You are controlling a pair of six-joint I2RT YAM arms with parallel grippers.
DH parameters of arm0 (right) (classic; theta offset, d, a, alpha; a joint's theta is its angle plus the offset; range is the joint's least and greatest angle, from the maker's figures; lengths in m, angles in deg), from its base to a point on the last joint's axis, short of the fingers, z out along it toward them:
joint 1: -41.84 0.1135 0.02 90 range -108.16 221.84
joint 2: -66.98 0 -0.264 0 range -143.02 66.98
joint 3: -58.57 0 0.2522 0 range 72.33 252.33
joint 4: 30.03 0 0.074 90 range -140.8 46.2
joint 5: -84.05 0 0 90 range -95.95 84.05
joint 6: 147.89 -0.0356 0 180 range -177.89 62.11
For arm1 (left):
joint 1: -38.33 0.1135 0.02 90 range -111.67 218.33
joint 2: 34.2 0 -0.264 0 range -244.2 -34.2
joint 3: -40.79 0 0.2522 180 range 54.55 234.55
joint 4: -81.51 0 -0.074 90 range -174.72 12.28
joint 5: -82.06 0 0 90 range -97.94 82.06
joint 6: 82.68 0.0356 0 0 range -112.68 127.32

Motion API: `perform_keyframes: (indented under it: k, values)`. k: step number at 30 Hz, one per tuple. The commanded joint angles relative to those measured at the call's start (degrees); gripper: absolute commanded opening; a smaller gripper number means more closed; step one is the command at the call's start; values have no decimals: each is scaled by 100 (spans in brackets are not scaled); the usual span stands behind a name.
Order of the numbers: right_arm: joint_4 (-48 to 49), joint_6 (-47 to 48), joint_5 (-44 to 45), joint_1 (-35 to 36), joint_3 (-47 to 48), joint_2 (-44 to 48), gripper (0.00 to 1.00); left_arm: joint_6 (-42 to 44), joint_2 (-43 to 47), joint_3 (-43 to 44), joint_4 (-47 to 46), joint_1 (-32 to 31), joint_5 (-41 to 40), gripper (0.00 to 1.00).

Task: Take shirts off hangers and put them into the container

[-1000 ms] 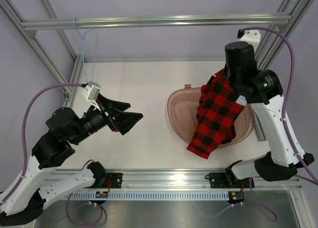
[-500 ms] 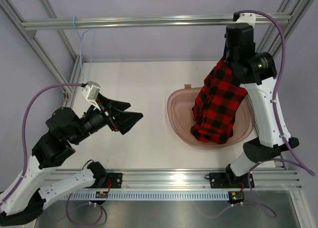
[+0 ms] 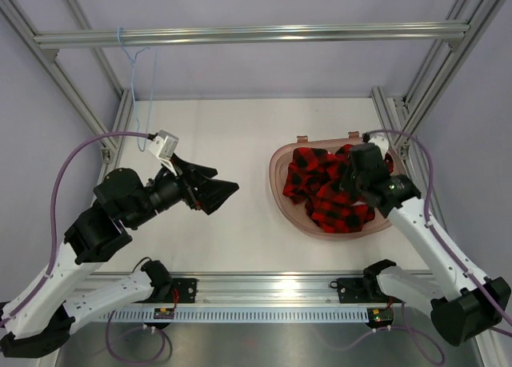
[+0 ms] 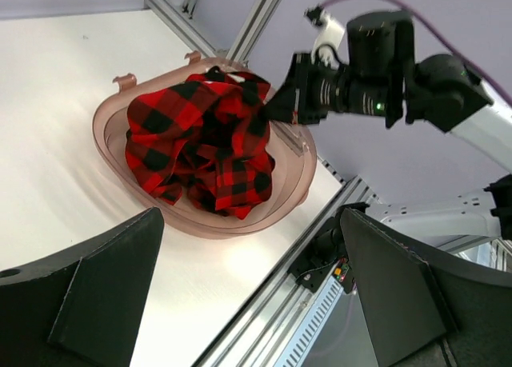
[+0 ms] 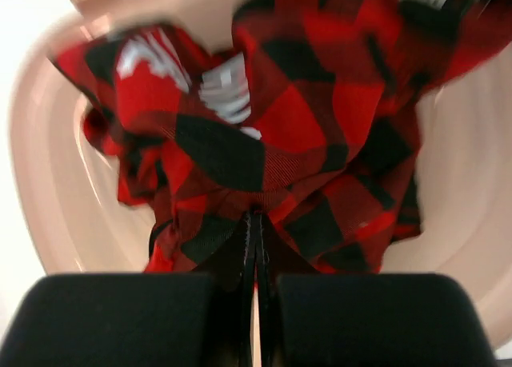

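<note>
The right gripper [image 5: 254,223] has its fingers pressed together, pinching a fold of the red-and-black buffalo-plaid flannel shirt [image 3: 324,195]. It is above the shallow translucent pinkish-brown plastic tub [image 3: 276,183], over the tub's middle. In the right wrist view the cloth gathers to the fingertips, and a white label [image 5: 228,95] shows among the folds beyond them.

The shirt lies crumpled in a heap that fills most of the tub. From the left wrist view no sleeve or hem seems to hang over the rim, though the side nearest the right arm is partly hidden.

The left gripper [image 3: 214,183] hangs spread wide and empty above the white table [image 3: 232,135], well to the left of the tub and aimed toward it.

Far to the tub's left and behind it, the thin light-blue wire hanger [image 3: 152,87] hangs bare by its hook from the aluminium frame bar [image 3: 256,35].

Judging from this, the task is nearly finished: the one shirt in view is off its hanger and inside the tub. What seems left is for the right gripper to let go of the fold and lift clear without dragging cloth back over the rim. No other shirt shows anywhere.
</note>
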Motion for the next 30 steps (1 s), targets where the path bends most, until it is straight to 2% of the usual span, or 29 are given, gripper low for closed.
perform_keyframes:
  k: [1, 5, 7, 8, 12, 13, 14, 15, 17, 22, 28, 30]
  values:
    - [1360, -910, -1039, 20, -1125, 75, 0, -115, -69, -148, -261, -77, -159, 99]
    - [2117, -1220, -1734, 46, -1876, -258, 0, -186, -148, -166, -234, -244, -352, 99]
    - [2188, -1203, -1762, 81, -1894, -364, 6, -212, -165, -140, -199, -384, -536, 99]
    - [2136, -1150, -1666, 90, -1868, -321, 22, -212, -174, -131, -182, -446, -685, 99]
    - [1400, -677, -728, 160, -1464, 240, 45, -107, -297, -69, 186, -833, -1327, 99]
    - [1267, -597, -577, 187, -1246, 546, 56, -81, -332, -69, 275, -894, -1511, 99]
    - [1117, -518, -392, 239, -1113, 697, 68, -46, -437, -113, 371, -1051, -1922, 99]
    - [829, -369, -260, 257, -964, 820, 98, -28, -490, -148, 477, -1131, -2144, 99]
    - [607, -236, -13, 275, -594, 1128, 99, -45, -709, -358, 539, -1289, -2792, 99]
    - [167, 63, -161, 345, -119, 1611, 99, -133, -1316, -781, 496, -1361, -3428, 99]
    - [333, 414, -1540, 512, -57, 1955, 99, -194, -2186, -869, 179, -1291, -3193, 99]
    - [413, 467, -1953, 582, -92, 1929, 99, -308, -2345, -895, 118, -1010, -2912, 99]
